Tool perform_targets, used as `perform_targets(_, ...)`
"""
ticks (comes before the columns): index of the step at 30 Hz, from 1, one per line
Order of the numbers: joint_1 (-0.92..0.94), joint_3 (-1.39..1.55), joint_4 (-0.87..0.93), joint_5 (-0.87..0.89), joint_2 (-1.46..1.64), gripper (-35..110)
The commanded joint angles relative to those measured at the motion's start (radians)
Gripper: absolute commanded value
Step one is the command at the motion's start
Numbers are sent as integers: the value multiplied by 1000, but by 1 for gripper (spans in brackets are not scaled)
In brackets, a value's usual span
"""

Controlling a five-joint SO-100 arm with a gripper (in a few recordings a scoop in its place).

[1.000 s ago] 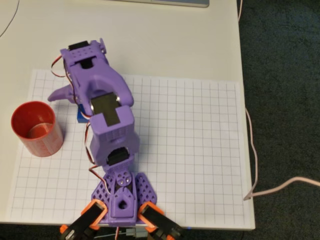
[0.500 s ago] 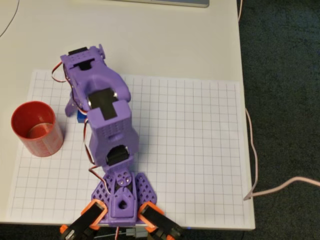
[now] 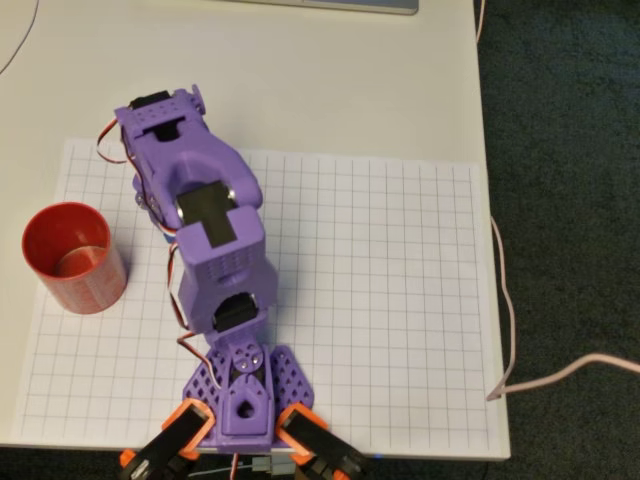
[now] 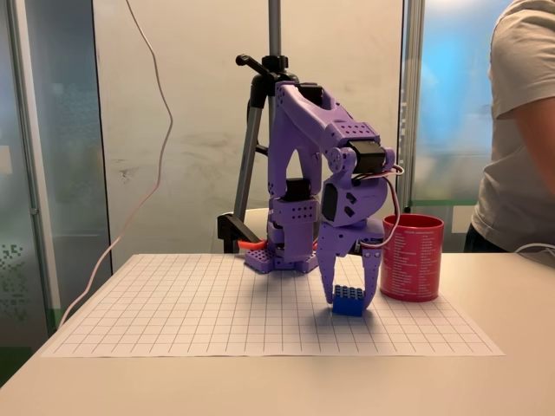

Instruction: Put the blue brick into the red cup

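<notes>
In the fixed view the blue brick (image 4: 349, 300) rests on the grid mat, just left of the red cup (image 4: 412, 257). My purple gripper (image 4: 349, 302) points straight down over the brick, with one finger against each of its sides, shut on it. In the overhead view the red cup (image 3: 74, 257) stands upright at the mat's left edge, open and with nothing inside. There the arm's wrist (image 3: 165, 135) covers the gripper and nearly all of the brick, a short way right of the cup.
A white grid mat (image 3: 380, 300) covers the table, with free room to the right of the arm. A pale cable (image 3: 500, 300) runs along the table's right edge. A person (image 4: 520, 130) stands behind the cup, and a tripod (image 4: 274, 52) behind the arm.
The gripper's outstretched finger has swung in from the left and closed against the brick. The wrist has shifted slightly left and lower. The cup has stayed put; the brick has been nudged slightly right.
</notes>
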Motion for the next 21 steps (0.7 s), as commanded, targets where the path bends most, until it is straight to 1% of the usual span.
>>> perform_targets(1, 38, -58, 49, 18, 64, 0)
perform_targets(4, 80, -202, 132, 69, 124, 0)
perform_targets(9, 153, -485, 279, 106, 175, 0)
perform_targets(14, 199, -716, 350, 170, 229, 0)
perform_targets(17, 209, -830, 377, 241, 253, 0)
perform_targets(21, 193, -956, 419, 423, 288, 0)
